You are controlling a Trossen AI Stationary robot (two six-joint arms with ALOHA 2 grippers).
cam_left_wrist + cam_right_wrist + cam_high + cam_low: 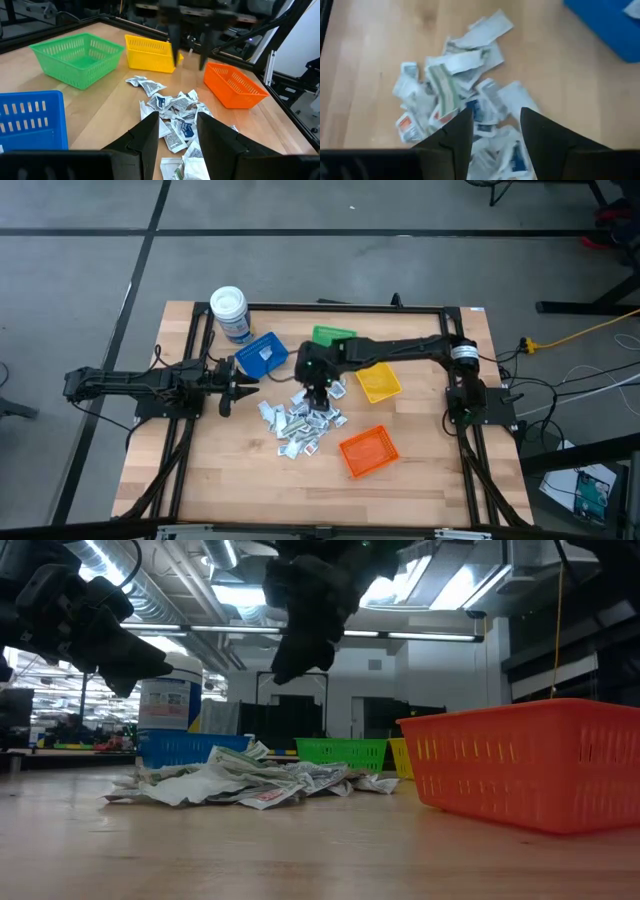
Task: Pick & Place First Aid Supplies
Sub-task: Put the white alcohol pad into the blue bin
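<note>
White and silvery packets point(300, 423) lie heaped in the middle of the wooden bench point(220, 480), and my right claw point(318, 397) hangs just above the far edge of that heap, fingers spread, nothing between them. I judge this to be the start of a pick: the claw is lined up over the pile but not yet down in it. Next I should drop straight onto one packet, pinch it alone, and lift it toward a bin: blue point(262, 355), green point(332, 336), yellow point(378, 381) or orange point(368, 451). Which bin, I cannot say.

My left claw point(240, 389) waits beside the pile near the blue bin, also spread and empty.

Hard to read: the packets overlap so much that single edges blur together, and the print on them is too small to make out. From bench level the heap hides its own far side, and my upper arms are cut off by the top edge of the picture.
</note>
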